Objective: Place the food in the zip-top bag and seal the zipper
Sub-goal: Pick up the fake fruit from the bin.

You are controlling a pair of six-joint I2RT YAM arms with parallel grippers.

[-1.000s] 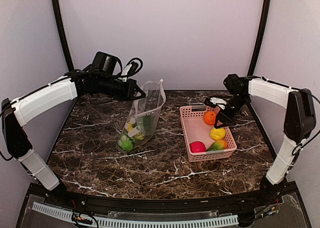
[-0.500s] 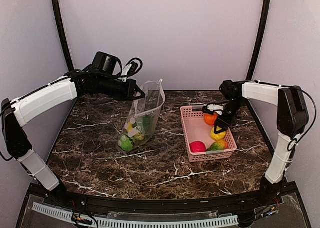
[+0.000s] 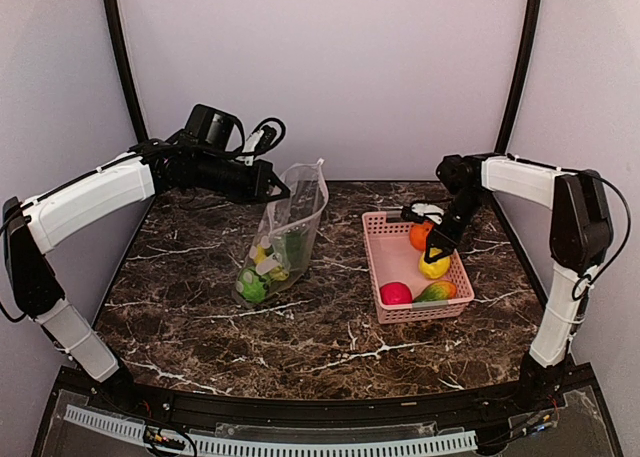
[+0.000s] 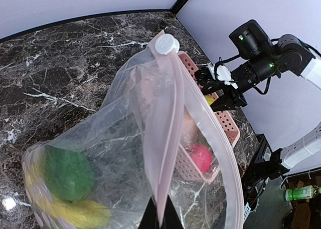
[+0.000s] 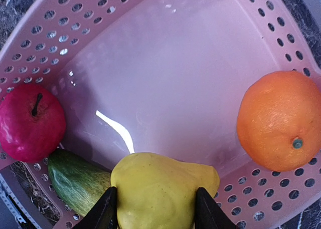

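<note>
My left gripper (image 3: pixel 283 189) (image 4: pixel 160 221) is shut on the mouth edge of the zip-top bag (image 3: pixel 290 227) (image 4: pixel 115 134), holding it upright and open. The zipper (image 4: pixel 168 113) runs up from the fingers. Green and yellow food (image 3: pixel 255 277) (image 4: pixel 67 171) lies at the bag's bottom. In the pink basket (image 3: pixel 385 227) (image 5: pixel 150 78) lie an orange (image 3: pixel 419 236) (image 5: pixel 278 121), a yellow lemon (image 3: pixel 434 268) (image 5: pixel 160 189), a red-pink fruit (image 3: pixel 395 294) (image 5: pixel 31 124) and an orange-green mango (image 3: pixel 436 291) (image 5: pixel 77 181). My right gripper (image 3: pixel 436 252) (image 5: pixel 155 199) grips the lemon from both sides inside the basket.
A white slider cap (image 4: pixel 165 43) sits at the top end of the bag's mouth. The basket stands right of the bag on the dark marble table (image 3: pixel 330 327). Pale walls close in the back and sides.
My right gripper has shifted a little left and lower in the basket, closing around the lemon. The left arm and the bag have not moved.
</note>
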